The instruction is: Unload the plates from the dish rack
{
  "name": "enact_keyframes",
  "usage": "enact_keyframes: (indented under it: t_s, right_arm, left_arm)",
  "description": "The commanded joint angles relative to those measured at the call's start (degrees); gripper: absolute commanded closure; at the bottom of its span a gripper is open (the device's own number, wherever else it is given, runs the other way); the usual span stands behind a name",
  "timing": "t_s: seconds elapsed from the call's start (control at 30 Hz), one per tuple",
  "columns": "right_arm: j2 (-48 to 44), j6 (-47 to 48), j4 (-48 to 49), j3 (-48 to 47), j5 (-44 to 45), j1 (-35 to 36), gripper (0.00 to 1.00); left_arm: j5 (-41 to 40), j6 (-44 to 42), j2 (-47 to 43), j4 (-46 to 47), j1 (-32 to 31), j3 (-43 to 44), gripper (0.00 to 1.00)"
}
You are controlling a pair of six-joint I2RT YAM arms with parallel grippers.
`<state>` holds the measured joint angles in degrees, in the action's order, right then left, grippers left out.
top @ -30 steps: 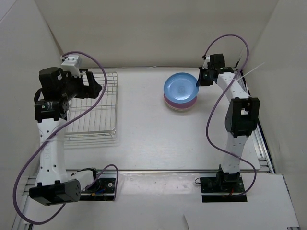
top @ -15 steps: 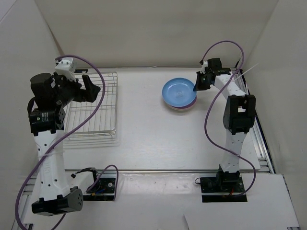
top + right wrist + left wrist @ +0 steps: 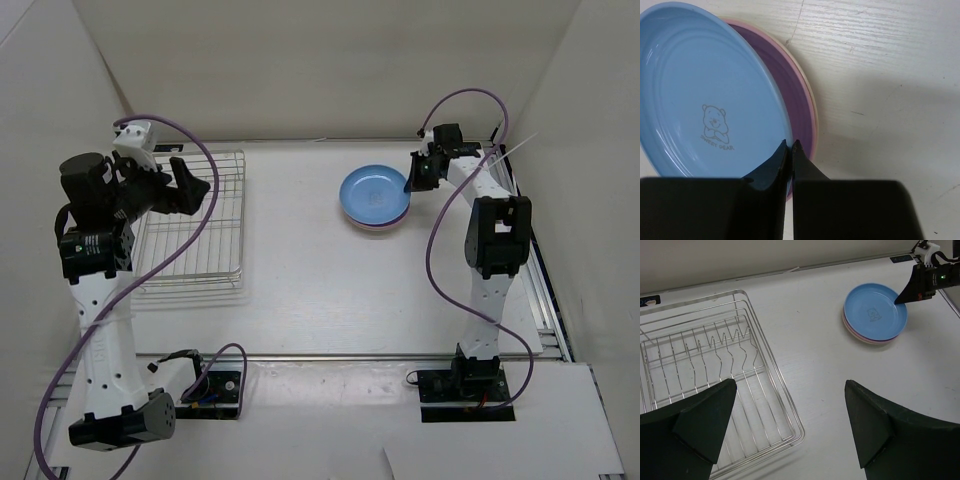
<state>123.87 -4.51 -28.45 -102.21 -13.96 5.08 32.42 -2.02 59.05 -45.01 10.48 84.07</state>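
The silver wire dish rack (image 3: 200, 225) lies at the left of the table and holds no plates; it also shows in the left wrist view (image 3: 715, 365). The light blue plate (image 3: 374, 194) rests on the pink plate (image 3: 802, 100), with a cream rim (image 3: 813, 107) under both, at the back right. My right gripper (image 3: 411, 181) is shut on the blue plate's right rim (image 3: 715, 100). My left gripper (image 3: 790, 435) is open and empty, raised over the rack's right side.
White walls enclose the table on three sides. Purple cables loop off both arms. The plate stack (image 3: 875, 315) lies far right of the rack, with bare tabletop (image 3: 300, 250) between them.
My right gripper has lowered the blue plate onto the pink one and it now lies nearly flat. My left arm has barely moved.
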Motion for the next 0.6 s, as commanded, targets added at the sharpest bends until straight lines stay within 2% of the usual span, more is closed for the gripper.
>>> enact_keyframes:
  t_s: [0.0,0.07,0.1,0.17,0.2,0.27,0.33,0.47,0.57]
  right_arm:
    - [0.3,0.0,1.0,-1.6,-2.0,-0.2,0.97]
    - [0.3,0.0,0.5,-1.6,-2.0,-0.2,0.90]
    - [0.3,0.0,0.5,-1.6,-2.0,-0.2,0.76]
    - [-0.4,0.6,0.5,-1.1,-2.0,-0.2,0.64]
    - [-0.9,0.6,0.5,-1.1,-2.0,-0.2,0.51]
    - [-1.5,0.6,0.5,-0.4,-2.0,-0.2,0.49]
    - [-2.8,0.6,0.5,-0.4,-2.0,-0.2,0.39]
    - [-6.0,1.2,0.0,0.1,-0.4,-0.2,0.31]
    - [-8.9,1.2,-0.6,0.1,3.0,-1.5,0.16]
  left_arm:
    - [2.2,-0.4,-1.7,-0.4,0.9,0.6,0.00]
    - [2.2,-0.4,-1.7,-0.4,0.9,0.6,0.00]
    - [2.7,-0.4,-1.7,-0.4,0.9,0.6,0.00]
    - [3.3,-0.4,-1.7,-0.4,0.9,0.6,0.00]
    - [3.3,-0.4,-1.7,-0.4,0.9,0.6,0.00]
    - [3.8,-1.0,-2.2,-0.4,0.9,0.6,0.00]
    - [4.8,-1.0,-2.2,-0.4,1.4,-0.1,0.00]
    - [3.9,-1.0,-2.8,1.0,1.4,-4.1,0.00]
    - [0.1,-1.0,-3.4,3.6,1.4,-7.9,0.00]
